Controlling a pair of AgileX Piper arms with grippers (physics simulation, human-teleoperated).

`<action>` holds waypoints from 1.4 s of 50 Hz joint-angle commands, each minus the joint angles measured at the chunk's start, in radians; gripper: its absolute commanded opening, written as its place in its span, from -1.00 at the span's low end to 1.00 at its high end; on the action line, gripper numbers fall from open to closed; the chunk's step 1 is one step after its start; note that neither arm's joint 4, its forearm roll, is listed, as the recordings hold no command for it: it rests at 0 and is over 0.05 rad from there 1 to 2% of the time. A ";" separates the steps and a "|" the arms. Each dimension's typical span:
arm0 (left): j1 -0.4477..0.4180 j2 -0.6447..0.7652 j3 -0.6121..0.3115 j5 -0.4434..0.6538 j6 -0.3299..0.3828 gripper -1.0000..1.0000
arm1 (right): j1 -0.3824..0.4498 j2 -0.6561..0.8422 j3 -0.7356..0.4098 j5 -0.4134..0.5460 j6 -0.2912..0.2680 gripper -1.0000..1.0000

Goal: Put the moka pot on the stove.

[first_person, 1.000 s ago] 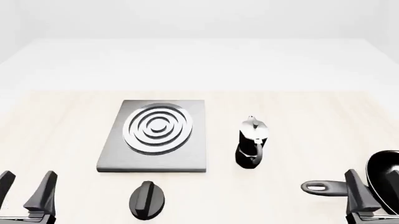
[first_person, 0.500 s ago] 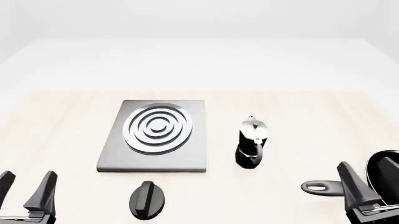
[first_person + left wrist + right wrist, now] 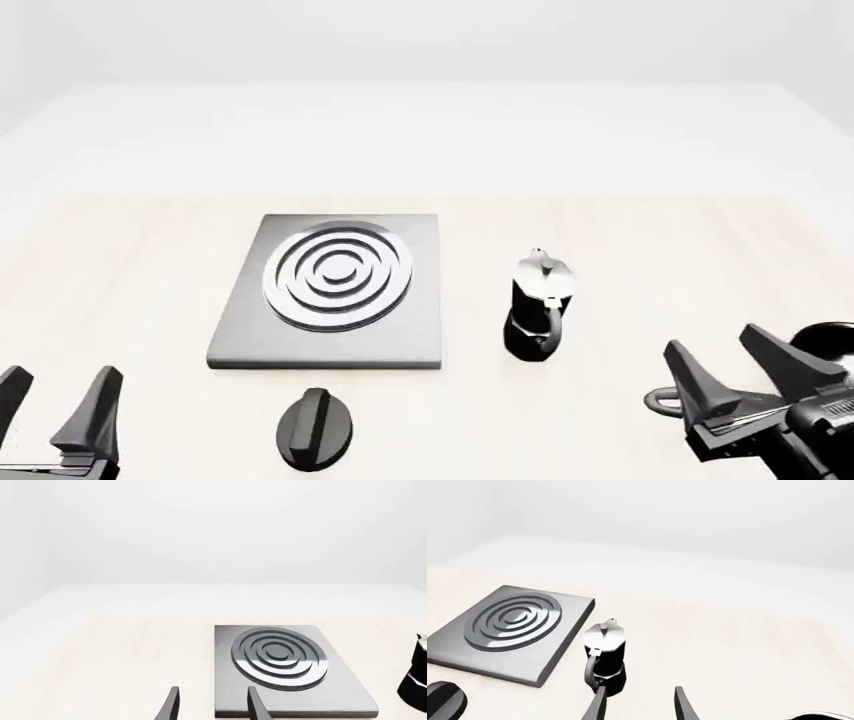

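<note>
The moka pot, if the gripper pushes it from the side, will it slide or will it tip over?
The moka pot stands upright, tall and waisted on a small base, so a push near its silver lid would probably tip it; a low push would more likely slide it. It looks rigid. Its side handle sticks out to one side, so it may also turn when nudged.

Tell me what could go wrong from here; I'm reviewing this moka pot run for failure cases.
The right hand is open near the frying pan, so it could bump the pan's handle on its way. The moka pot is tall and narrow; a glancing touch might tip it. Its handle points left of the hand, which may spoil a clean grip.
</note>
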 commanded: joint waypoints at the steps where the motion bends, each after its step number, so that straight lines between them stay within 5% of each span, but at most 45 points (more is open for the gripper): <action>1: 0.000 0.000 0.000 0.000 0.000 1.00 | 0.036 0.145 0.005 -0.120 0.000 1.00; 29: 0.000 0.000 0.000 0.000 0.000 1.00 | 0.155 0.658 -0.012 -0.542 0.015 1.00; 70: 0.000 0.000 0.000 0.000 0.000 1.00 | 0.212 0.968 -0.072 -0.758 0.050 1.00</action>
